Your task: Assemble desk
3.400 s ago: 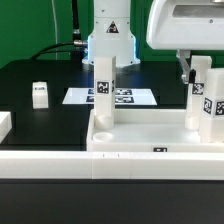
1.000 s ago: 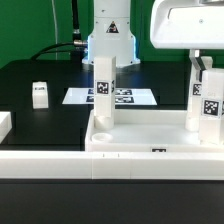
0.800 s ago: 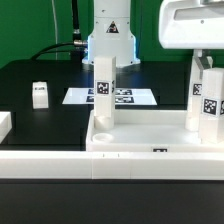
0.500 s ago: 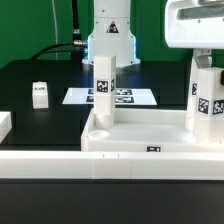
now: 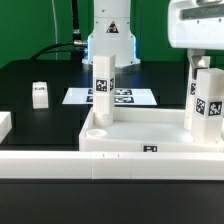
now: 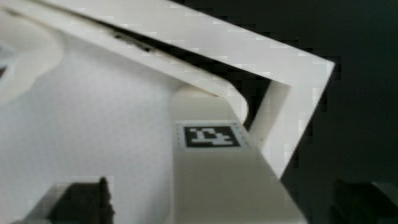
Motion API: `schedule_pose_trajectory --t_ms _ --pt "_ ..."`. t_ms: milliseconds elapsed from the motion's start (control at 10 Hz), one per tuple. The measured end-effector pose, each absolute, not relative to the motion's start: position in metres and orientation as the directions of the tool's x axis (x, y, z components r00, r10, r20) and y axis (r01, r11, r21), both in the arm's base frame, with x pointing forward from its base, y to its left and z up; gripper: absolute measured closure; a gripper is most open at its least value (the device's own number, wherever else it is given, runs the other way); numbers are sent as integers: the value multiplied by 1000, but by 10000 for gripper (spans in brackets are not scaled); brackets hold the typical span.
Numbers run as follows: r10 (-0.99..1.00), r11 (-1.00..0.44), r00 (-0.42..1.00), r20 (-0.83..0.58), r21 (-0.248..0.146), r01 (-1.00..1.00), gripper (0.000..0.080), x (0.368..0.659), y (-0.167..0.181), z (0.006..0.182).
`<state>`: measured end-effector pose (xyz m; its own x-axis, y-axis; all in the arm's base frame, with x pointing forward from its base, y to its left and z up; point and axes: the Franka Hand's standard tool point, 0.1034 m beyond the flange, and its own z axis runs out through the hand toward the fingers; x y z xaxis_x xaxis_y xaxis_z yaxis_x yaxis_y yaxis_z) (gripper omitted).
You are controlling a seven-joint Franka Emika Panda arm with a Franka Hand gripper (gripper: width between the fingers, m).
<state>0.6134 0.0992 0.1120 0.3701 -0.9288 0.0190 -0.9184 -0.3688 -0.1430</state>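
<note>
The white desk tabletop (image 5: 140,150) lies upside up like a tray at the front. Two legs stand upright in its back corners, one on the exterior view's left (image 5: 103,85) and one on the right (image 5: 207,100). My gripper (image 5: 203,62) hangs over the top of a third leg, in the front right corner. In the wrist view the gripper (image 6: 222,203) straddles that tagged leg (image 6: 222,150) with a gap on each side, so it is open. The tabletop's inner floor (image 6: 98,115) shows beside the leg. A loose leg (image 5: 39,94) lies on the table at the left.
The marker board (image 5: 125,97) lies behind the tabletop, in front of the arm's base (image 5: 108,40). A long white rail (image 5: 60,166) runs along the front edge. Another white piece (image 5: 4,124) is cut off at the far left.
My gripper has stayed over the front right leg. The tabletop with its three legs has shifted a little toward the exterior view's left.
</note>
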Motion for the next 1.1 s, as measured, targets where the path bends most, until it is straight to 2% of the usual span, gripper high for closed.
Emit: schedule_pose_trajectory --t_ms 100,300,400,500,1100 --pt "-918 -396 396 24 -141 -908 173 613 100 112" --pt "-761 -648 645 66 -112 -753 151 614 102 112" --pt "-702 -711 708 78 -107 -695 151 616 102 113" --pt "-593 -805 800 90 -84 -587 150 617 103 114" --pt "-223 -975 967 123 -28 -222 150 620 100 115"
